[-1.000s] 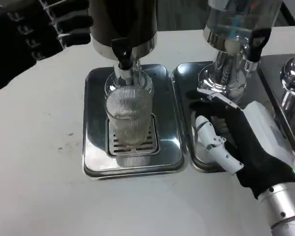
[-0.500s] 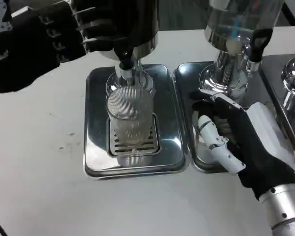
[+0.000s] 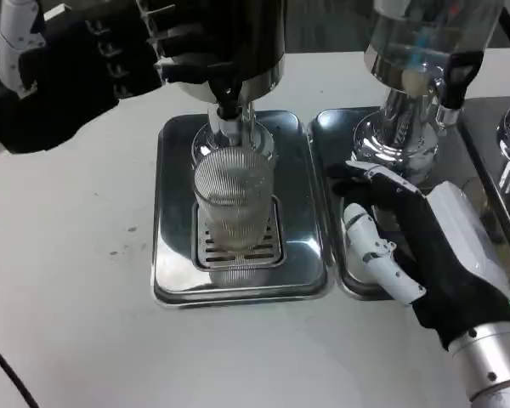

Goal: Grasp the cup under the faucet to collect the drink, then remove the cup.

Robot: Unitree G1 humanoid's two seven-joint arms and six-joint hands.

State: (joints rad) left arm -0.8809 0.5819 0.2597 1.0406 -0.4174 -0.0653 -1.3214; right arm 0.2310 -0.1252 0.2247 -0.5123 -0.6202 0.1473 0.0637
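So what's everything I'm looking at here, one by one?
Cup: one, clear and ribbed, standing on the grate under the faucet.
Faucet: one, black and silver, directly above the cup.
Dark dispenser: one, black, at the back above the left tray.
Left tray: one, shiny metal, with a slotted grate.
Clear dispenser: one, see-through tank on a chrome stand, right of the cup.
Right tray: one, shiny metal, under that dispenser.
Table: one, white.
Left hand: black, raised at top left, holding nothing.
Right hand: white and black, over the right tray, holding nothing.
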